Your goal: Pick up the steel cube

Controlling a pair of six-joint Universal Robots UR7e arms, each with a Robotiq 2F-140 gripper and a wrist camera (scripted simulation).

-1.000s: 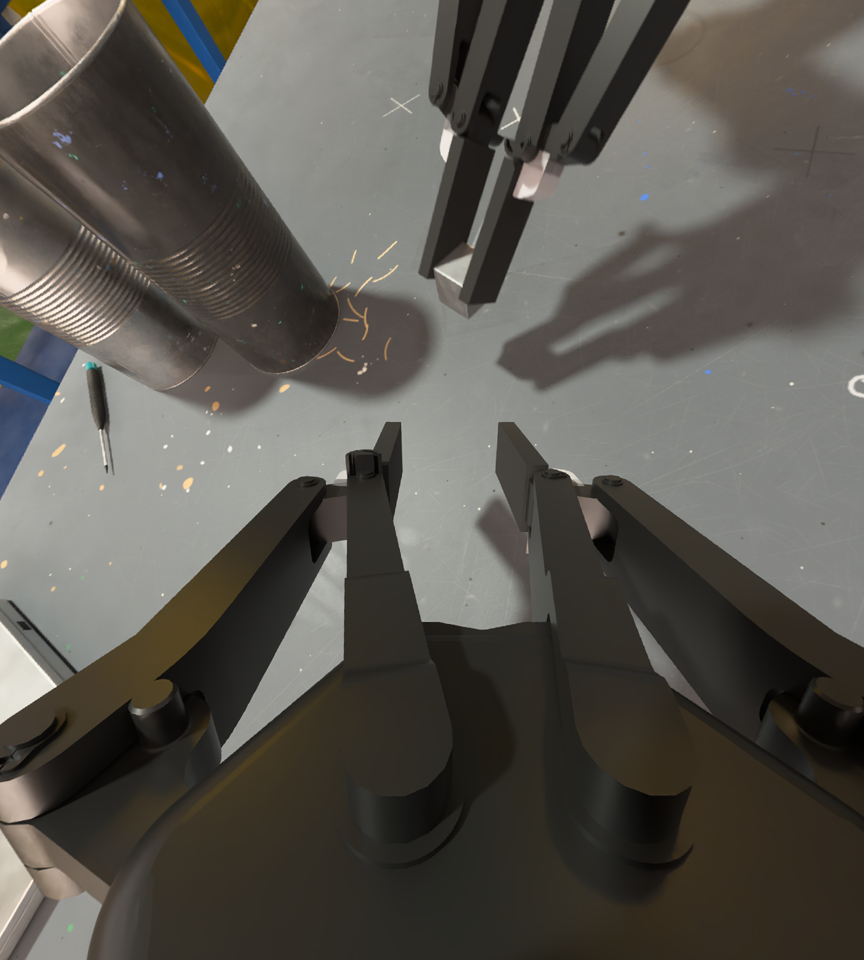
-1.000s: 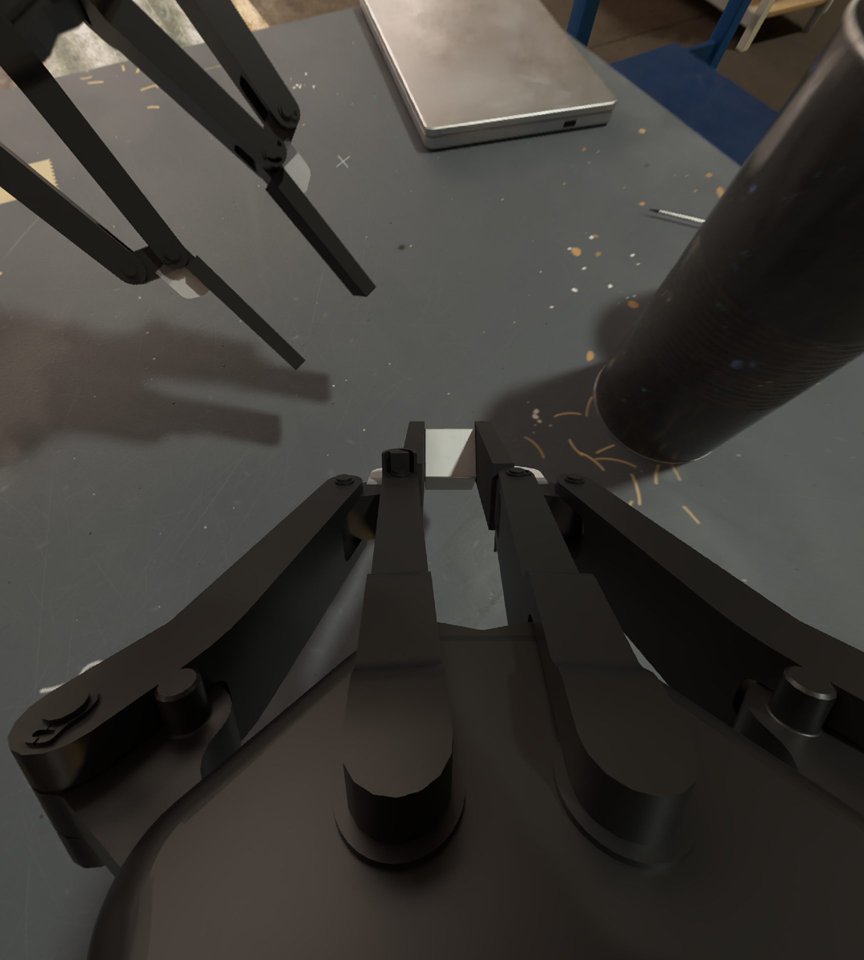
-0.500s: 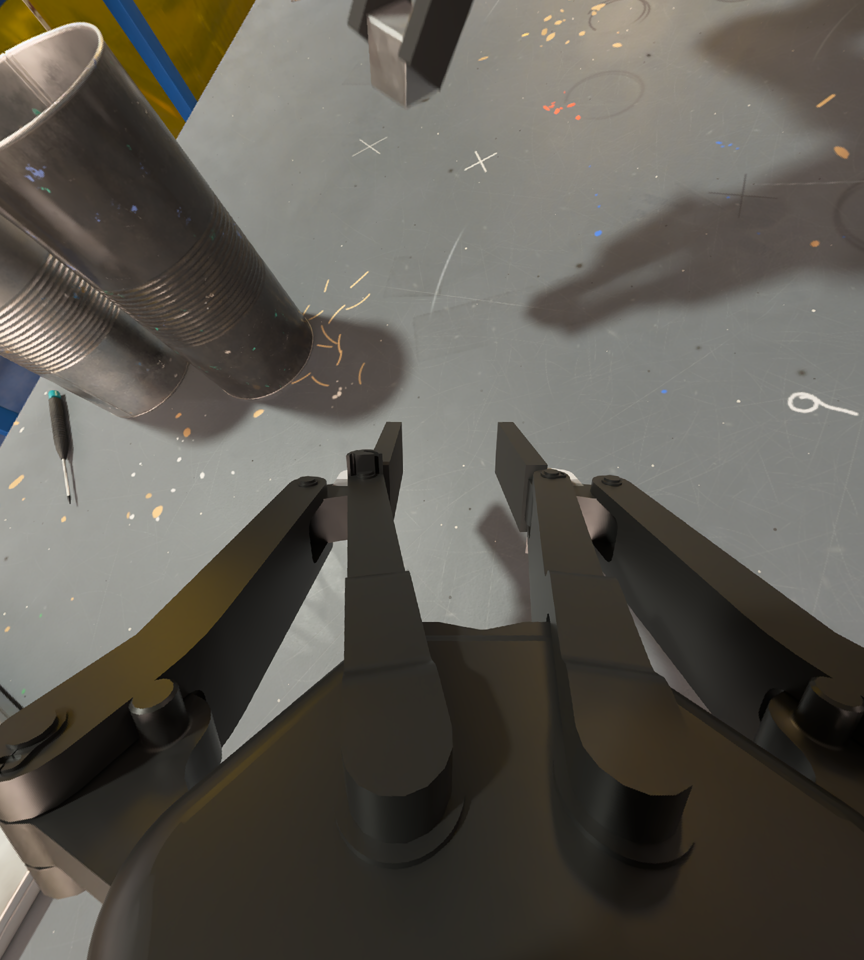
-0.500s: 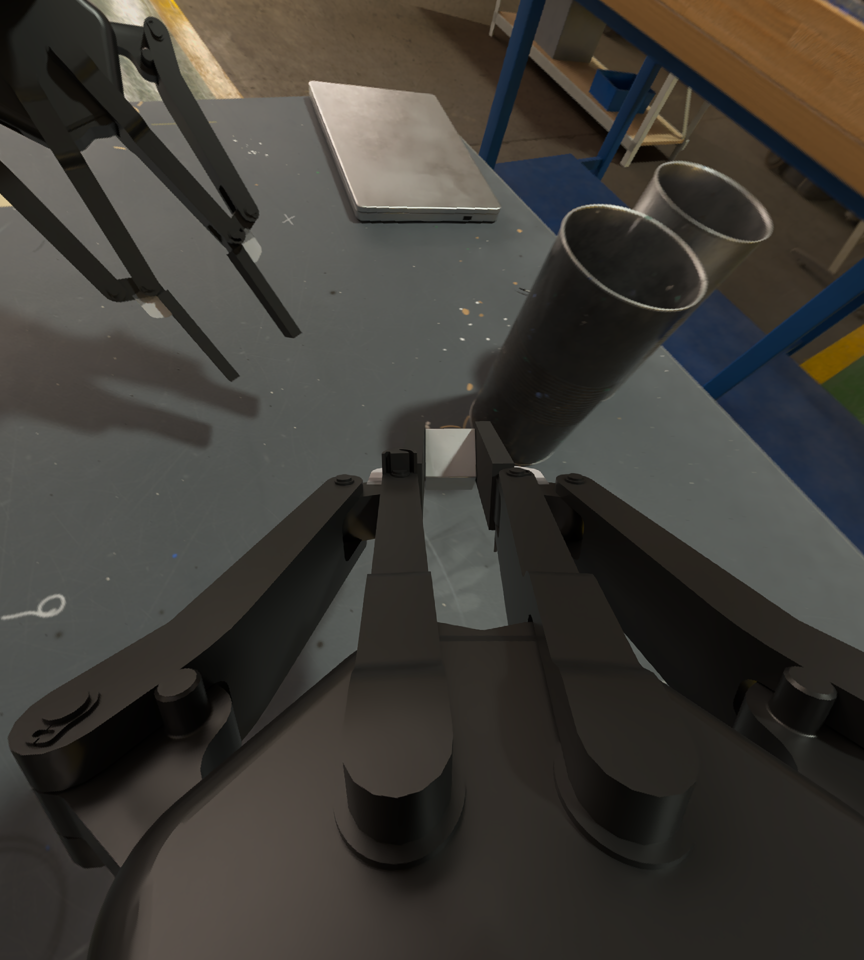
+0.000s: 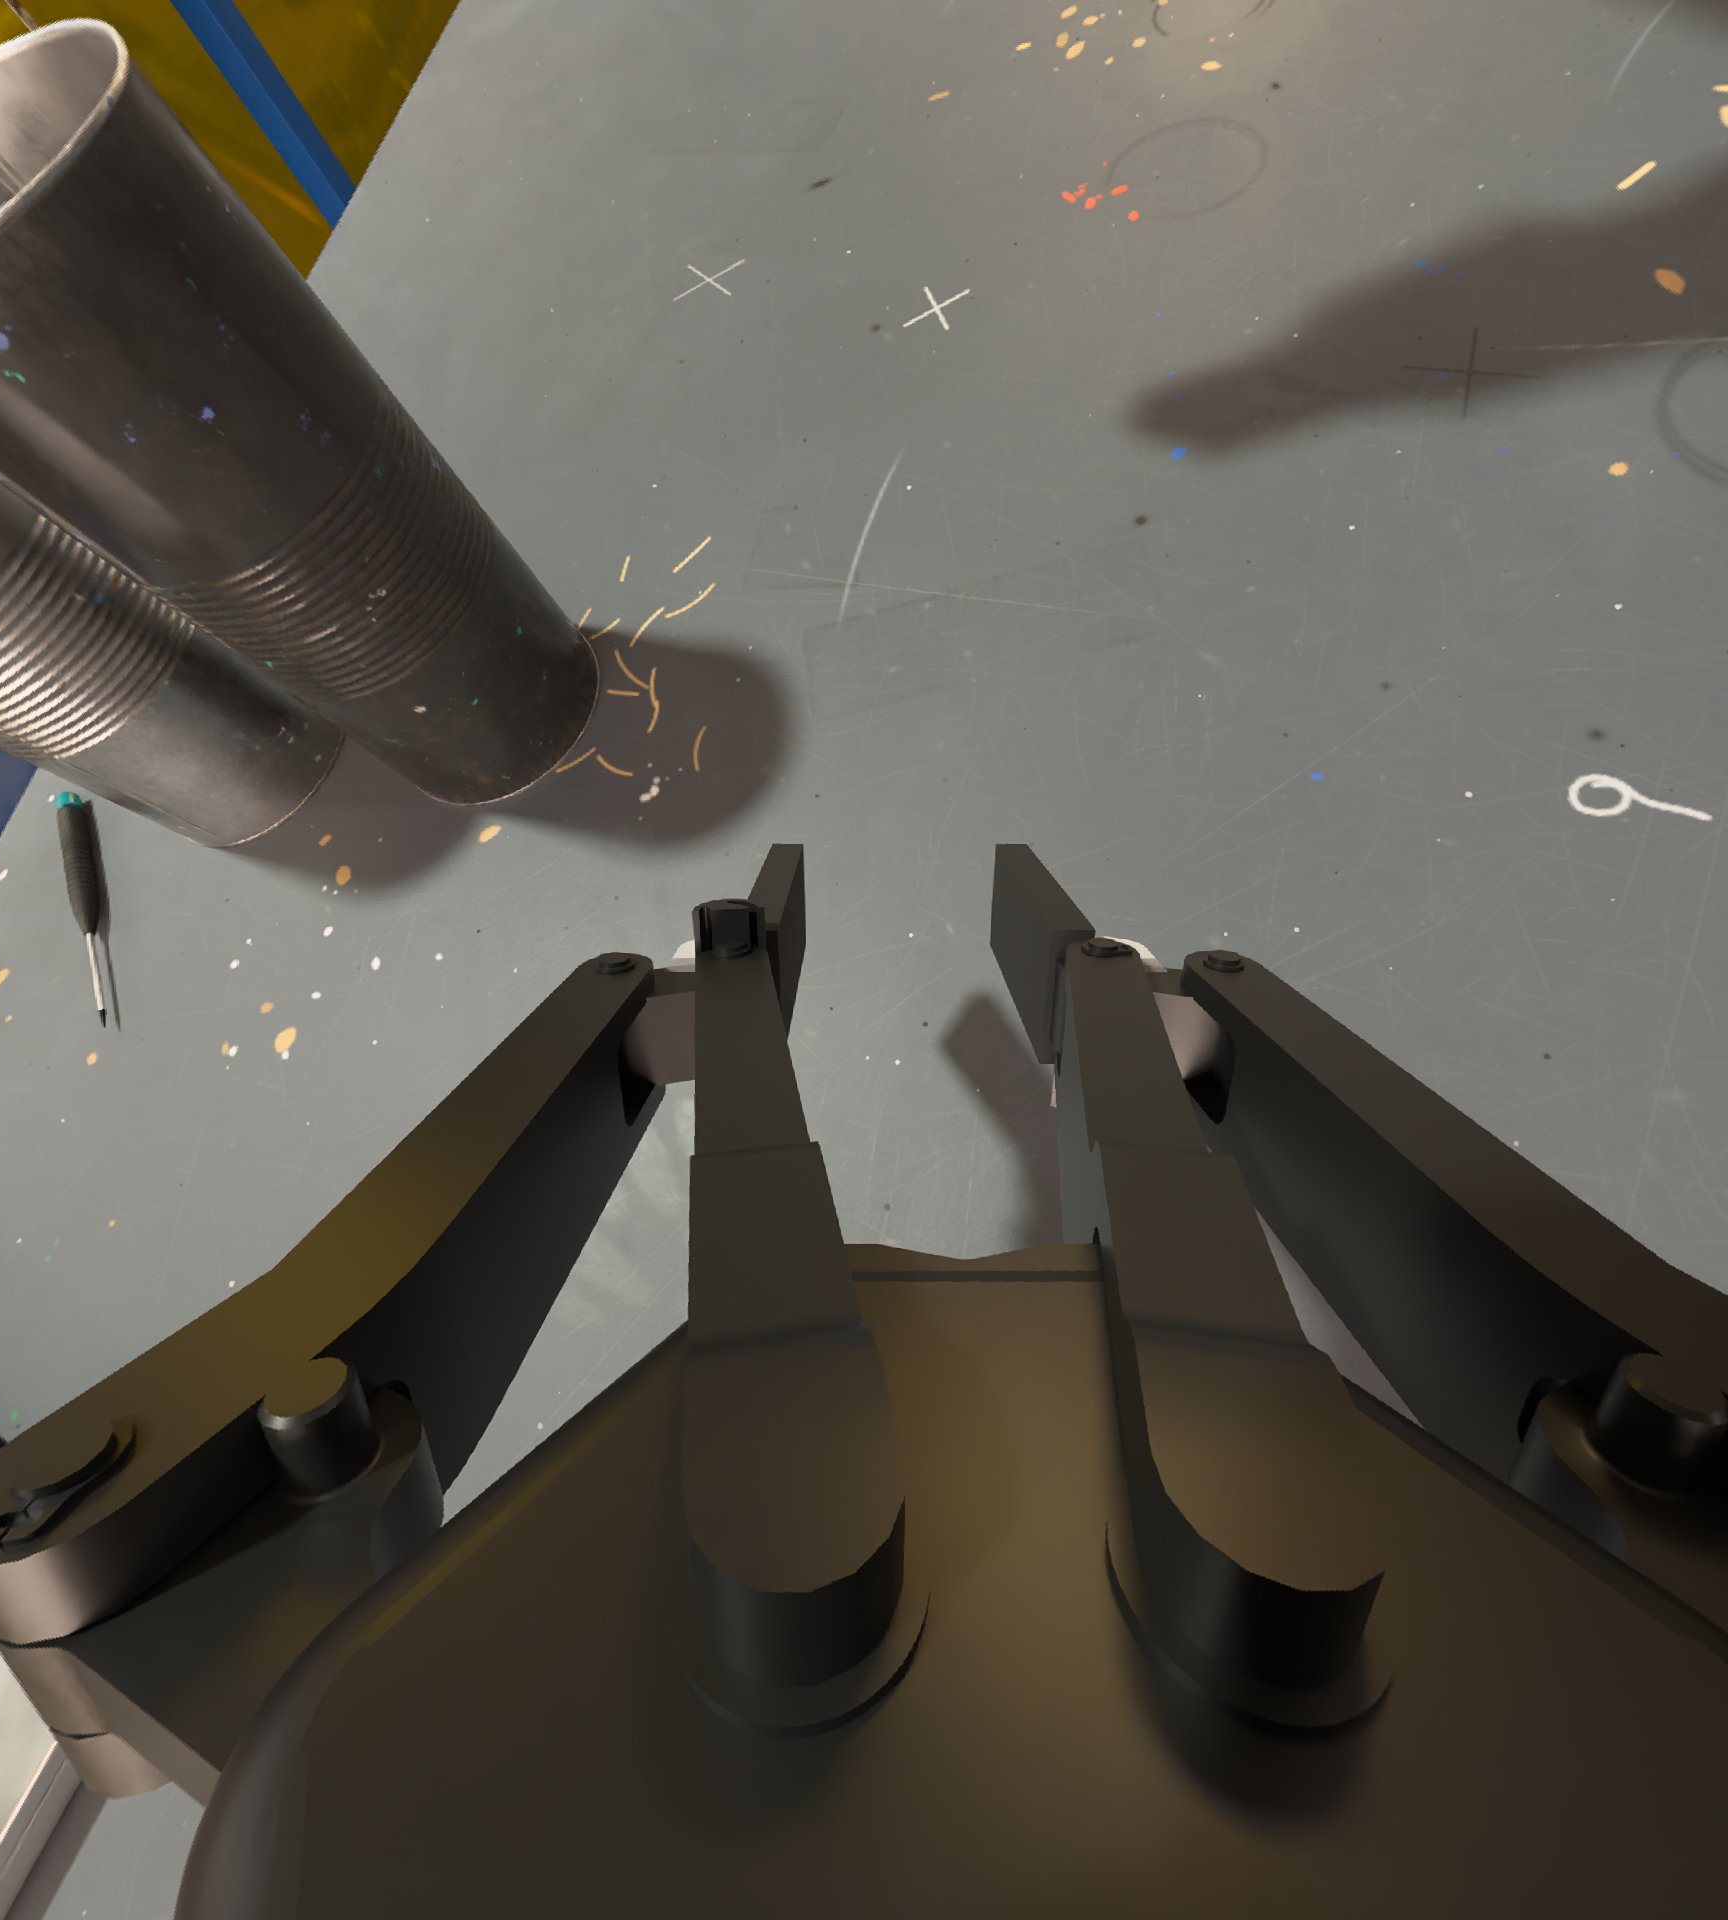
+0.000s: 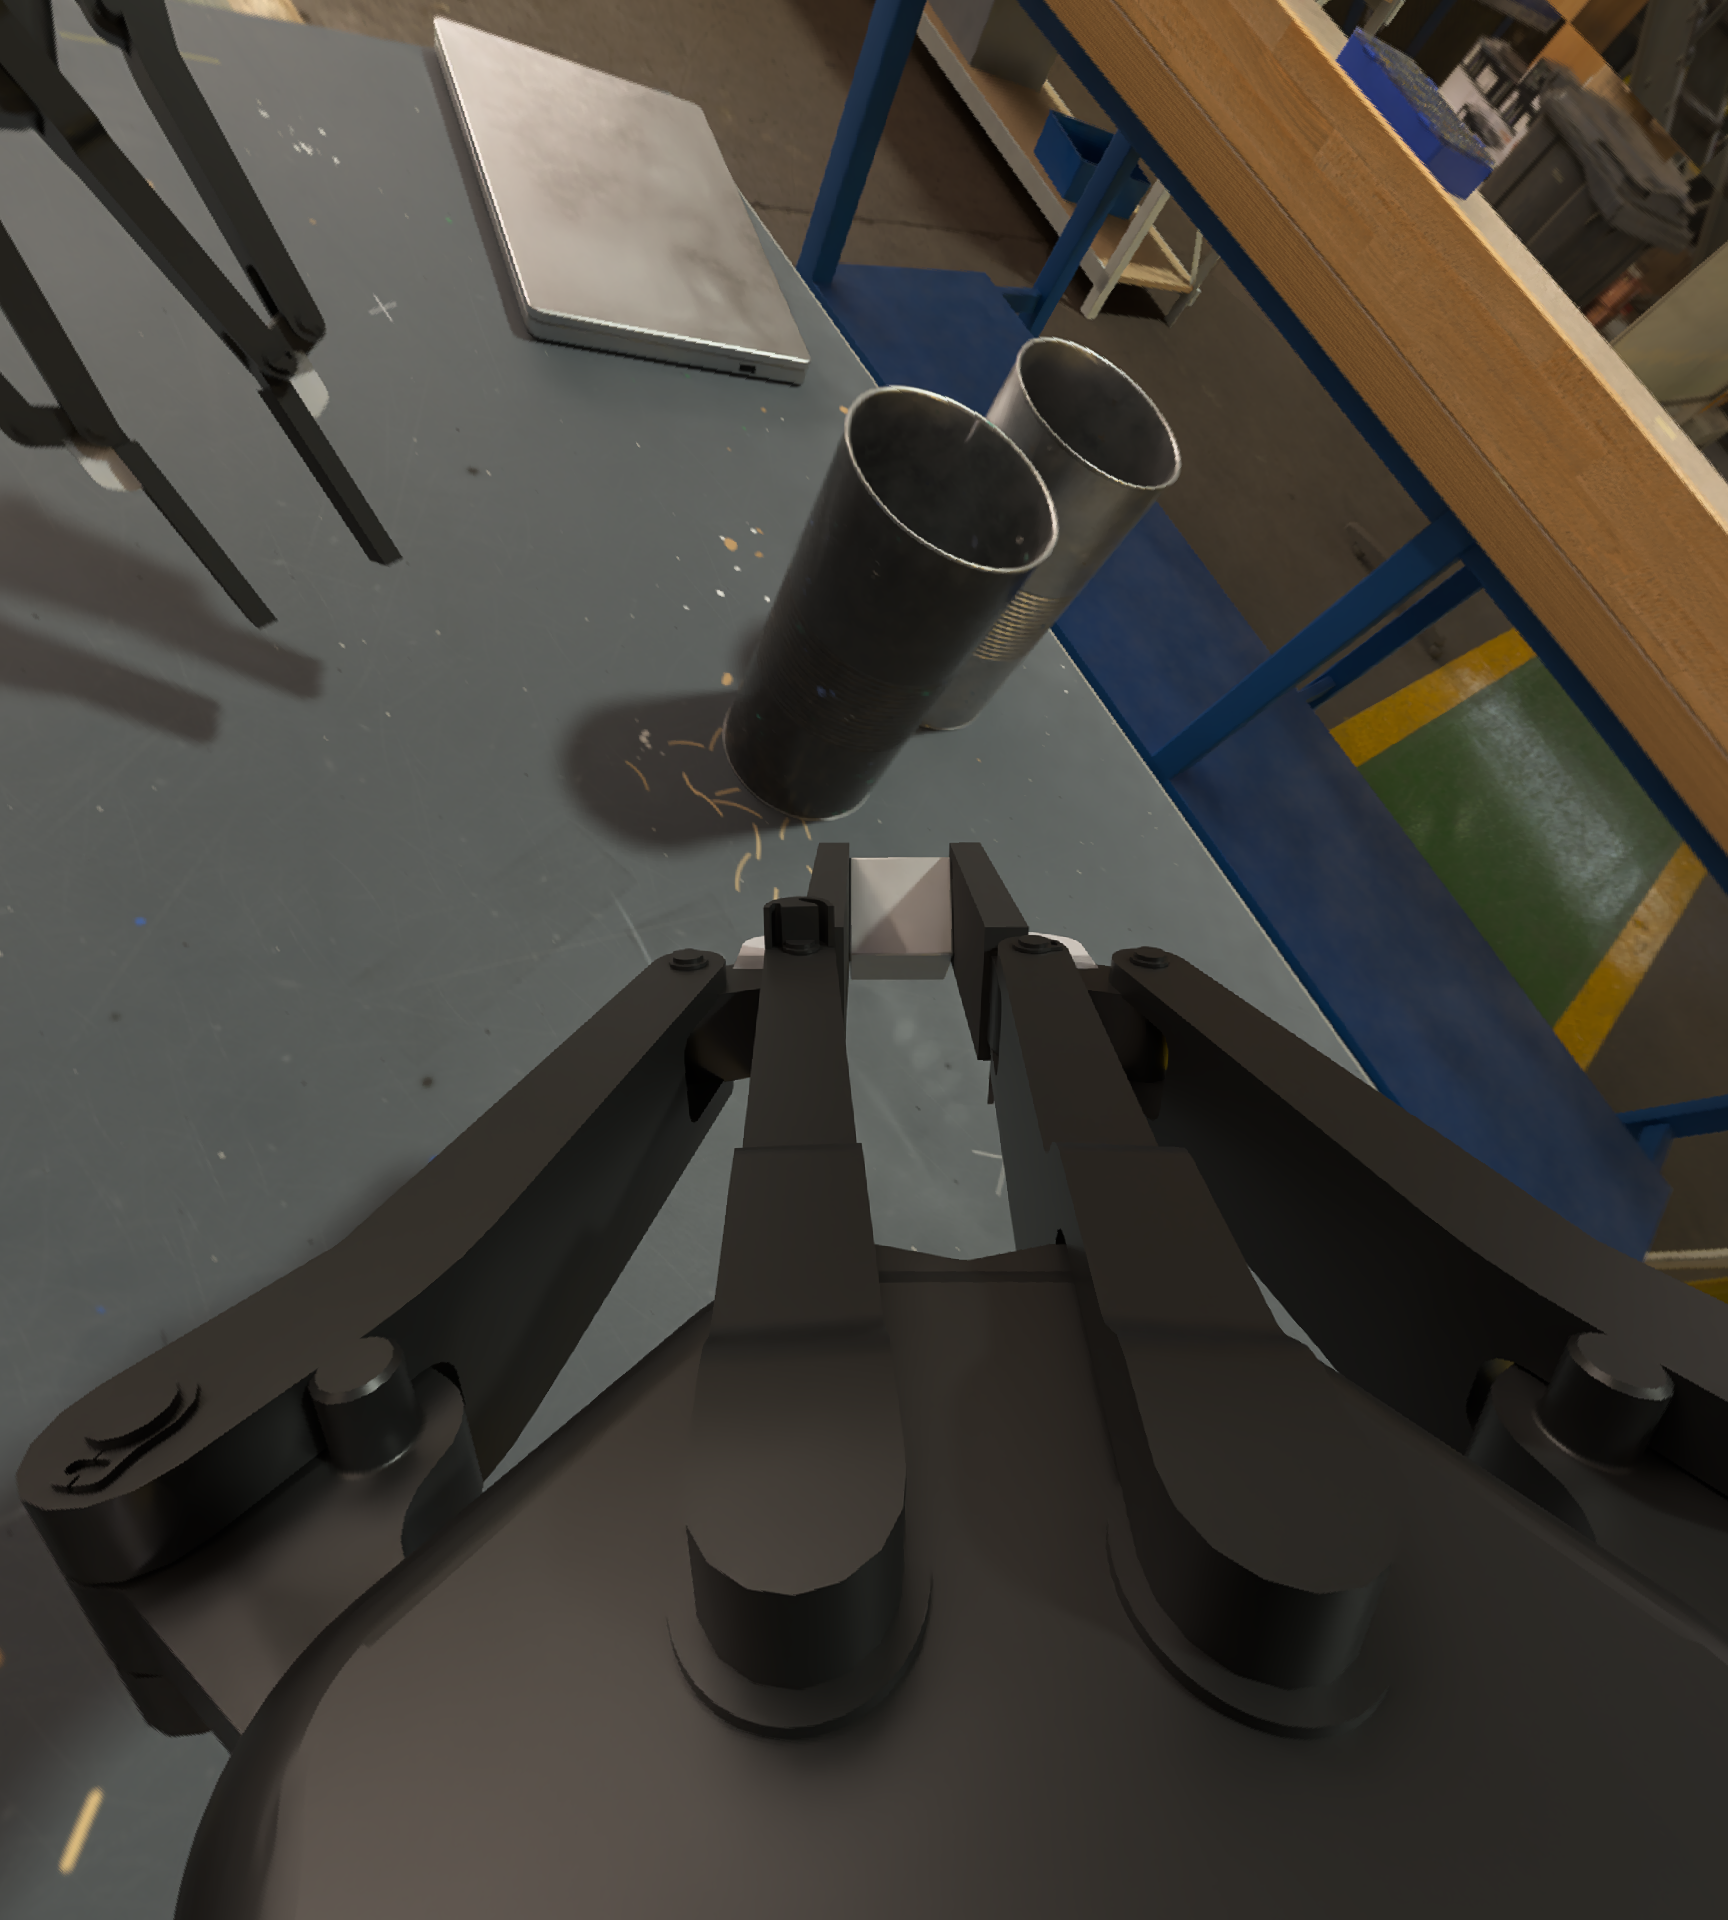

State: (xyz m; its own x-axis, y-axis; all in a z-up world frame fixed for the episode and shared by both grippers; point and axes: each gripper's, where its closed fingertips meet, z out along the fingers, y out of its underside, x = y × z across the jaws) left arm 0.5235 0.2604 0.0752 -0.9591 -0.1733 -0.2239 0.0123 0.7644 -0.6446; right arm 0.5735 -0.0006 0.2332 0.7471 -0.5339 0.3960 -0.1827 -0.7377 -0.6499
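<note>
The steel cube (image 6: 899, 912) is a small pale metal block held between my right gripper's (image 6: 901, 883) fingertips, well above the grey table (image 6: 320, 935). The right gripper is shut on it. My left gripper (image 5: 896, 883) is open and empty, hanging above the table (image 5: 1203, 675) just right of the pipes. It also shows in the right wrist view (image 6: 320, 587) at the upper left, open. The cube and the right gripper are out of the left wrist view; only a shadow lies at its upper right.
Two upright steel pipes (image 6: 891, 603) (image 5: 247, 499) stand near the table's edge. A flat metal plate (image 6: 621, 197) lies beyond them. A small screwdriver (image 5: 83, 894) lies by the pipes. Blue frame legs (image 6: 1255, 675) and a wooden bench (image 6: 1462, 312) stand past the edge.
My right gripper has risen with the cube, so the table and pipes look farther below. It has left the left wrist view. The left gripper has stayed open.
</note>
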